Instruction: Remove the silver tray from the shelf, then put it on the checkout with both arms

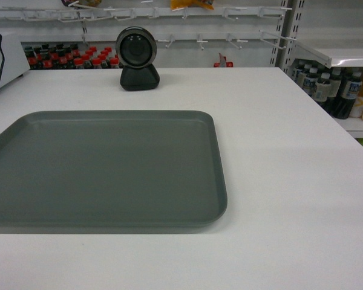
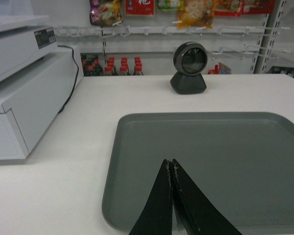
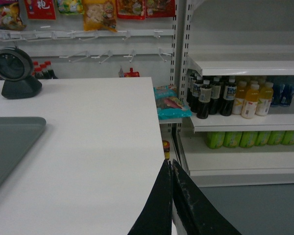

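The silver tray [image 1: 103, 169] lies flat on the white checkout [image 1: 278, 157], left of centre in the head view, its left part cut off by the frame edge. Neither gripper shows in the head view. In the left wrist view my left gripper [image 2: 170, 164] hangs shut and empty above the near part of the silver tray [image 2: 215, 161]. In the right wrist view my right gripper [image 3: 170, 164] is shut with nothing in it, over the right edge of the checkout [image 3: 98, 147]; a corner of the silver tray [image 3: 12, 142] shows at far left.
A round black camera [image 1: 136, 58] stands at the back of the checkout. A white cash register [image 2: 24, 93] with a black cable sits at the left. Store shelves of bottles [image 3: 235, 98] stand to the right, with grey floor [image 3: 255, 205] below. Snack bags [image 2: 196, 12] hang on the back wall.
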